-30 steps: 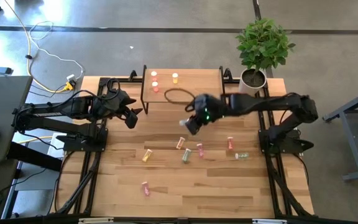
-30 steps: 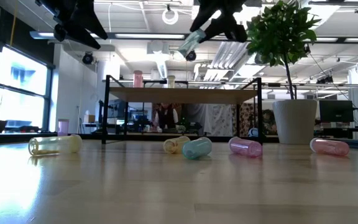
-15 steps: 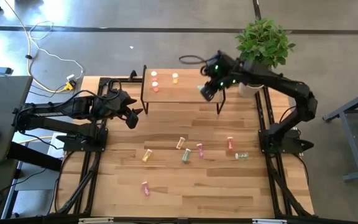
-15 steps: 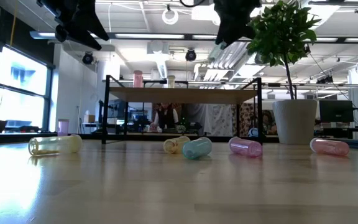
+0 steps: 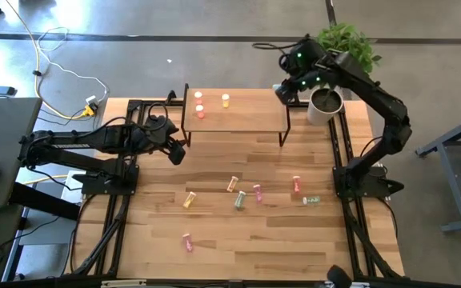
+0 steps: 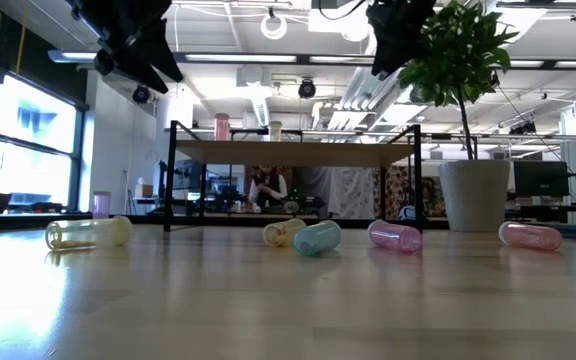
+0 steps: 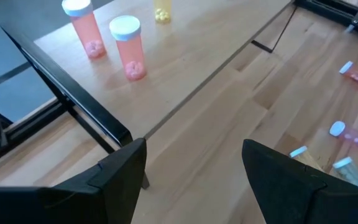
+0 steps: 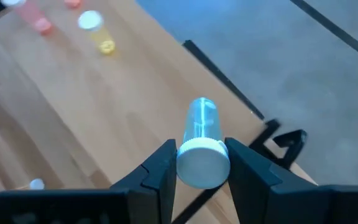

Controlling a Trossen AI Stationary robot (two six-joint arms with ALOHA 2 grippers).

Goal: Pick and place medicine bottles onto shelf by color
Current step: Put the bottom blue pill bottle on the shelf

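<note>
The shelf [image 5: 246,118] stands at the table's far side, with two red-orange bottles [image 5: 199,104] and a yellow bottle [image 5: 225,100] upright on its top. Several more bottles [image 5: 240,200] lie on their sides on the table's middle. My right gripper [image 5: 285,92] hangs high over the shelf's far right corner, shut on a pale green bottle [image 8: 201,124] with a white cap. My left gripper [image 5: 178,152] hovers open by the shelf's near left leg, nothing between its fingers [image 7: 192,149]. My right gripper pinches the pale green bottle between its two fingers [image 8: 161,167], by its two sides at the white cap end [image 8: 202,163]. The bottle lies along the fingers, cap toward the wrist, bottom pointing slantwise down at the shelf top. It is lifted clear.
A potted plant [image 5: 326,102] stands just right of the shelf, close under my right arm. The bottles on the table lie in a loose row [image 6: 318,238]; one pink bottle [image 5: 187,242] lies apart nearer the front edge. Black frame rails run along the table's left and right sides.
My right gripper has swung with the pale green bottle from over the table's middle toward the far right and upward, to over the shelf's far right corner, turning as it went. The bottle stays between the fingers. My left gripper has edged slightly toward the shelf.
</note>
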